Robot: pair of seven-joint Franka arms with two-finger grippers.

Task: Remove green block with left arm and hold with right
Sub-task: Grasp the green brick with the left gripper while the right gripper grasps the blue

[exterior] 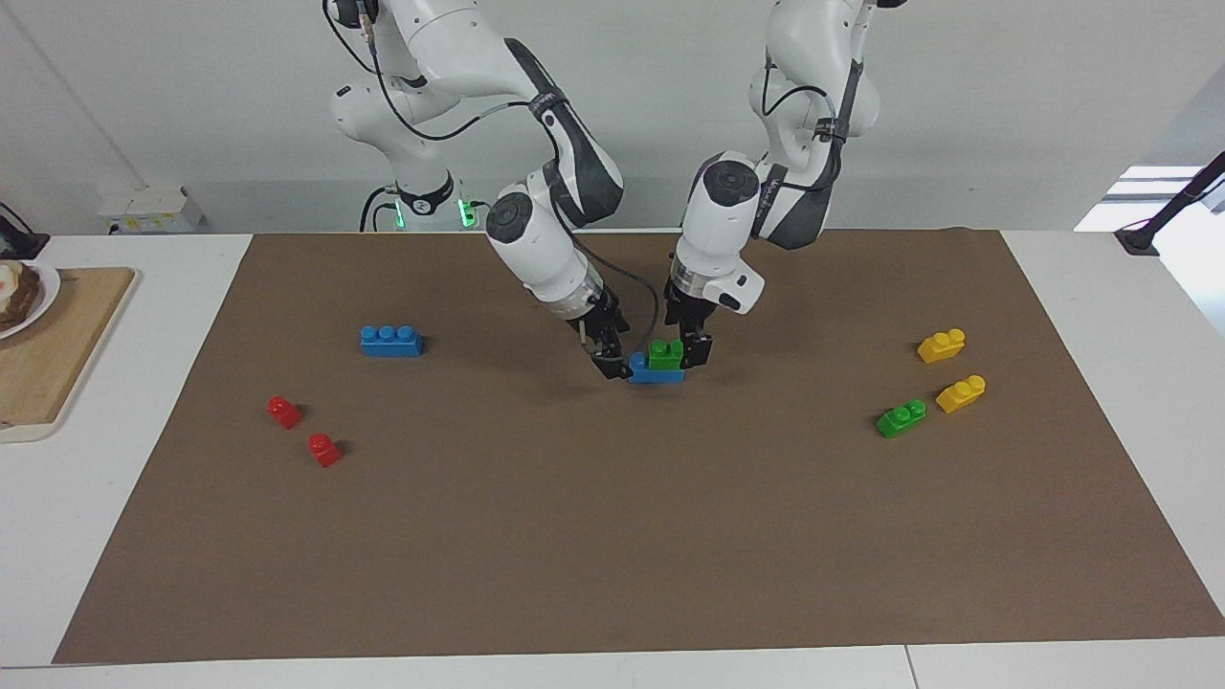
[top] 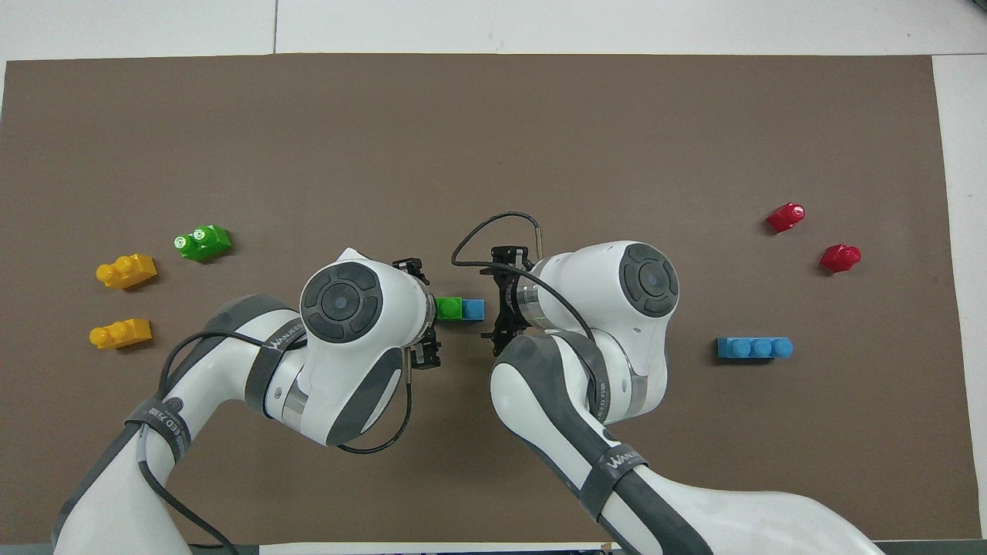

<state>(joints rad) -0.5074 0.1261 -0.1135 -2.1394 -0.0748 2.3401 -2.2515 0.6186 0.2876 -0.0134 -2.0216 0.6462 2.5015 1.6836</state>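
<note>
The green block [exterior: 667, 354] sits stacked on a blue brick [exterior: 657, 373] in the middle of the brown mat; the pair also shows in the overhead view, green [top: 448, 308] and blue [top: 473, 309]. My left gripper [exterior: 697, 350] is low at the green block's end toward the left arm, fingers open astride that end [top: 426, 312]. My right gripper [exterior: 612, 365] is low at the blue brick's other end, open [top: 500, 297]. Neither holds anything.
A second green brick [exterior: 901, 418] and two yellow bricks [exterior: 941, 344] [exterior: 960, 393] lie toward the left arm's end. A blue three-stud brick [exterior: 390, 341] and two red bricks [exterior: 284, 411] [exterior: 323, 449] lie toward the right arm's end. A wooden board [exterior: 57, 354] lies off the mat.
</note>
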